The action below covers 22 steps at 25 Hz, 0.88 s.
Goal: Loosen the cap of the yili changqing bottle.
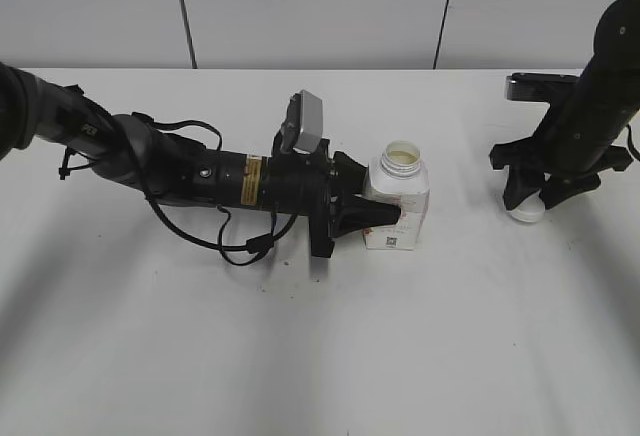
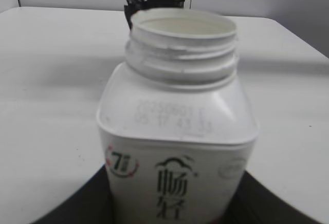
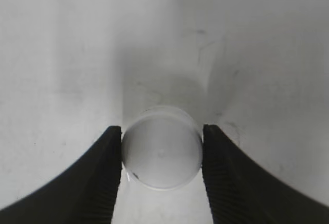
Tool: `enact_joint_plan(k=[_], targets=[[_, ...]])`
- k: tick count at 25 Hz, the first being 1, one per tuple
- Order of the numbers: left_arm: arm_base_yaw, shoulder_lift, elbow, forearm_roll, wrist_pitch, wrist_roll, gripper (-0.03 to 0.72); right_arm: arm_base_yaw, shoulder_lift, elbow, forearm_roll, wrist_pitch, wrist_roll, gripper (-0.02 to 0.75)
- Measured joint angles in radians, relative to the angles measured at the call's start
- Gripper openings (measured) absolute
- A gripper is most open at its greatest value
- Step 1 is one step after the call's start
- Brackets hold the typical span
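The yili changqing bottle (image 1: 398,206) stands open-necked on the white surface (image 1: 300,356), pinched by the left end effector (image 1: 385,218), while well to its right the right end effector (image 1: 527,203) pinches the cap (image 3: 161,153) low against the surface, so loosening looks complete and releasing it seems next.

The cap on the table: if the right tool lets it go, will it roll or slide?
The cap seems to lie flat on the table, so rolling is unlikely. Small smooth plastic, probably light, it may slide easily or stick to a pad of the right tool.
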Motion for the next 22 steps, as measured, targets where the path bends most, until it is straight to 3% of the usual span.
enact_joint_plan(k=[4,7,9,11,17,22], targets=[[0.000,0.000,0.000,-0.003,0.000,0.000,0.312,0.000,0.004,0.000,0.001,-0.012,-0.016,0.399],[0.000,0.000,0.000,-0.003,0.001,0.000,0.312,0.000,0.005,0.000,0.002,-0.013,-0.018,0.559],[0.000,0.000,0.000,-0.002,0.001,0.000,0.312,0.000,0.005,0.000,0.004,-0.013,-0.018,0.624],[0.000,0.000,0.000,0.007,0.000,0.000,0.332,0.000,0.005,0.000,0.012,-0.013,-0.018,0.630],[0.005,0.000,0.000,0.073,-0.028,-0.001,0.535,0.000,0.005,0.000,0.032,0.007,-0.022,0.609],[0.046,-0.002,0.000,0.149,-0.030,-0.022,0.565,0.000,-0.029,0.000,0.033,0.032,-0.053,0.596]])
